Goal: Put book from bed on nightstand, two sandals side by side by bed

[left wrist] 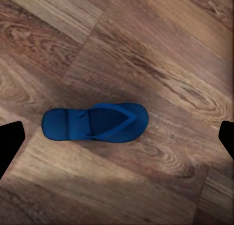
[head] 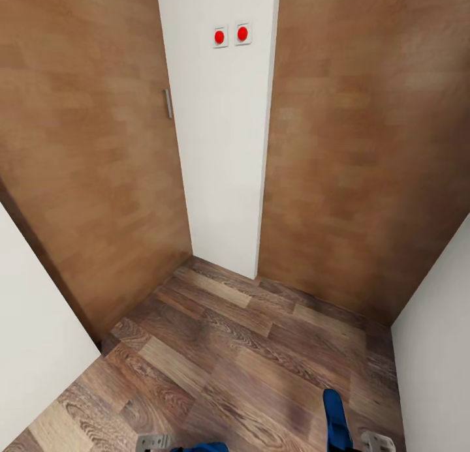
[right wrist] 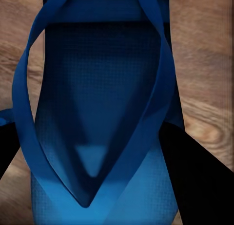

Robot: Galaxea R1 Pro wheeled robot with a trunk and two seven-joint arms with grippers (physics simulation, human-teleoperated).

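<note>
Two blue sandals are seen. One sandal [left wrist: 95, 123] lies flat on the wood-plank floor [left wrist: 161, 54] below the left tool [left wrist: 117, 137], whose fingers are spread wide with nothing between them. The other sandal [right wrist: 100, 113] is gripped by the right tool [right wrist: 105, 152], its fingers closed on both sides of it. Ahead, two brown doors [head: 85, 145] flank a white wall [head: 222, 145] with two red buttons [head: 231, 34].

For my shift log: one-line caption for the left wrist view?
Blue sandal lying flat, straps up, on the wood-plank floor, between the open left gripper's dark fingertips.
</note>
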